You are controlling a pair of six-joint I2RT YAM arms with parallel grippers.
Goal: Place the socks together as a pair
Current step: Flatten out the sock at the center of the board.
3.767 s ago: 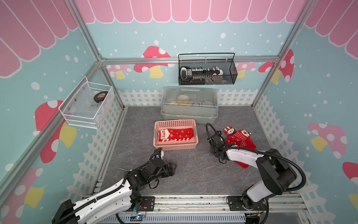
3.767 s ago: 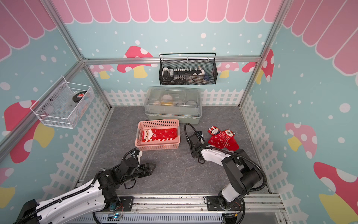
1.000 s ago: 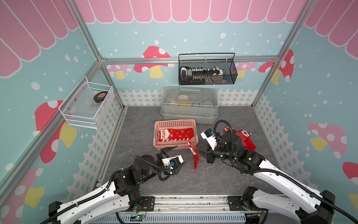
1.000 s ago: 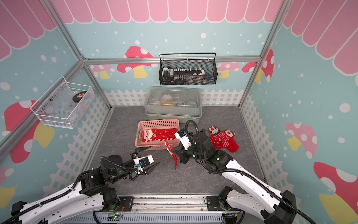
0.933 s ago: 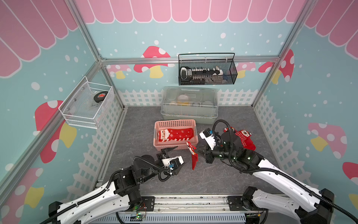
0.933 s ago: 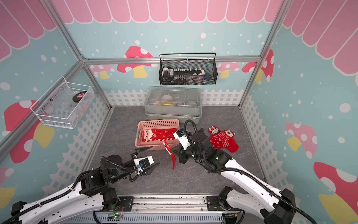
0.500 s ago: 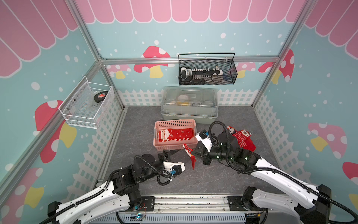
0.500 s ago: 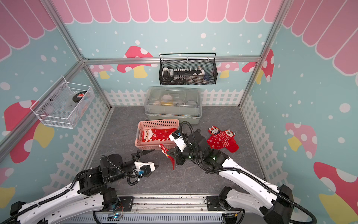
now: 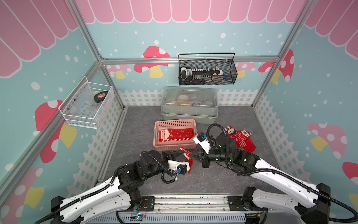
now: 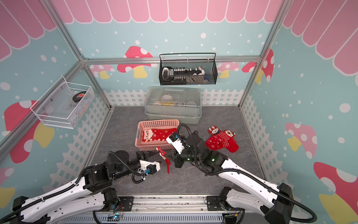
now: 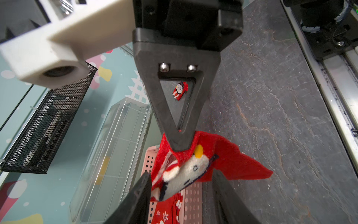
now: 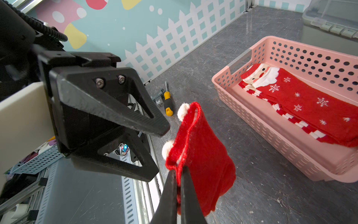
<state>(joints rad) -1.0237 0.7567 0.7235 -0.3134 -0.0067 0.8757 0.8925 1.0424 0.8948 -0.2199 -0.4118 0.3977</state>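
Over the grey stone-patterned tabletop, a small red fleece sock with a white plush face hangs between the two arms.
The pink perforated plastic basket holds red snowflake and white-striped Santa socks. Two more red socks with little faces at the cuffs lie beside the right arm. In front of the basket, the right gripper is clenched on the hanging sock's cuff. The left gripper has its jaws apart on either side of the plush face.

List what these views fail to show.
held red sock: tiny in both top views; fingers of the right gripper cover part in both wrist views.
socks in the pink basket: stacked, count unclear; right wrist frame edge crops them.
clear lidded box, top views: lid blurs contents.
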